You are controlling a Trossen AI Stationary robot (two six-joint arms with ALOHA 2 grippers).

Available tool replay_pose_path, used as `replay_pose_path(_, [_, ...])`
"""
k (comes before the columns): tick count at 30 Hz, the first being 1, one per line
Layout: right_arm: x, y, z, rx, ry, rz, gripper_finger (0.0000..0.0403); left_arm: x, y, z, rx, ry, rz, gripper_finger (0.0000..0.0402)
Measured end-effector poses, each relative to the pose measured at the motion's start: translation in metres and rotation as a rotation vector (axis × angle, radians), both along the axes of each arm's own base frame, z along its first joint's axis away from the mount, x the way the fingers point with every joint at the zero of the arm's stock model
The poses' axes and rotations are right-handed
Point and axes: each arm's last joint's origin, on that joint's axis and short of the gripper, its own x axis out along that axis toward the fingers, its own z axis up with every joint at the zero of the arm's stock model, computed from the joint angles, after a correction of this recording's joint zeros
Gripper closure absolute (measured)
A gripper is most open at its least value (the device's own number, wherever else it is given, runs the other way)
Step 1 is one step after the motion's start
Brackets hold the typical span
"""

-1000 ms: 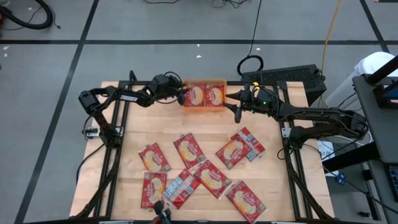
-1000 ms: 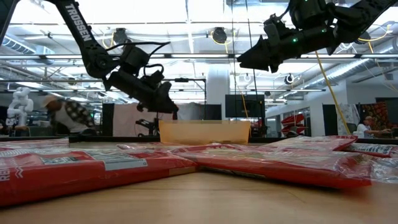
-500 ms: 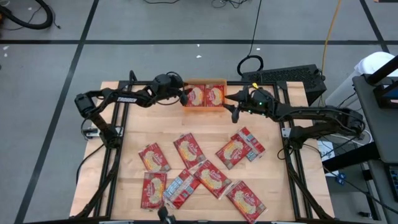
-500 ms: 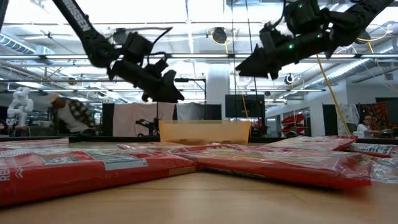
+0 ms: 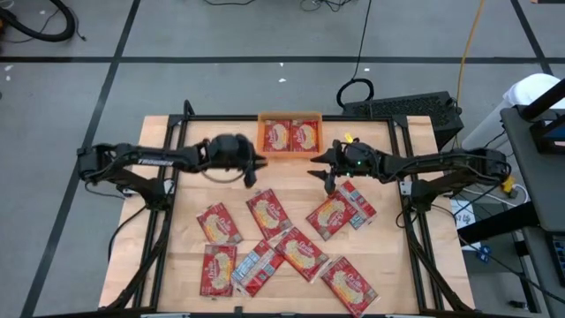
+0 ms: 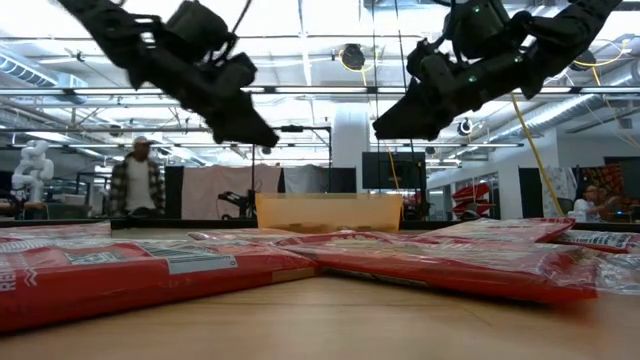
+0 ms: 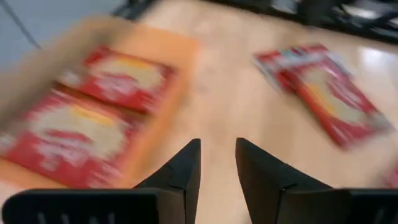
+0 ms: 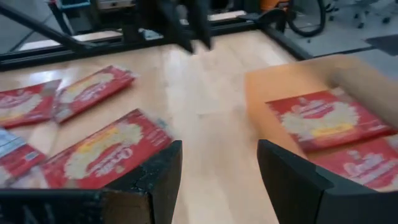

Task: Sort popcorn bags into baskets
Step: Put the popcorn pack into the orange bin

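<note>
Counting from my overhead feed: one orange basket [image 5: 289, 137] sitting at the far edge of the table [image 5: 190, 190], and it's got two popcorn bags [image 5: 290, 136] lying flat side by side in it, red faces up with the pale yellow popcorn picture showing. Out on the wood I count eight more bags [image 5: 286, 243] scattered across the near half, mostly red side up, though a couple show a silver-grey label strip at one end, like the one near the middle [image 5: 256, 265]. So ten bags total that I can see. Left gripper [image 5: 250, 168] is hovering just near-left of the basket, holding nothing, its fingers [image 7: 186, 171] standing with only a narrow gap between them. Right gripper [image 5: 320, 170] is hanging just near-right of the basket, above bare wood, fingers [image 8: 155, 171] about half open and empty too. From the low cam both are well above the table, and there's a person [image 6: 142, 180] standing way back in the room.
</note>
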Motion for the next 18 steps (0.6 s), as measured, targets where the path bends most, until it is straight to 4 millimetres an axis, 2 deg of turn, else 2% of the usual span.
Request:
replay_pose_path(4, [0.003,0.014,-0.001,0.029,0.005,0.047,0.02,-0.007,-0.035,-0.021,-0.071,0.034,-0.087,0.0289])
replay_pose_path(8, [0.007,0.026,-0.007,0.045,0.03,0.084,0.02,-0.014,-0.06,-0.039,-0.113,0.034,-0.103,0.0263])
replay_pose_path(18, [0.019,0.053,-0.027,0.067,0.07,0.136,0.02,-0.039,-0.087,-0.072,-0.145,0.146,-0.004,0.0124])
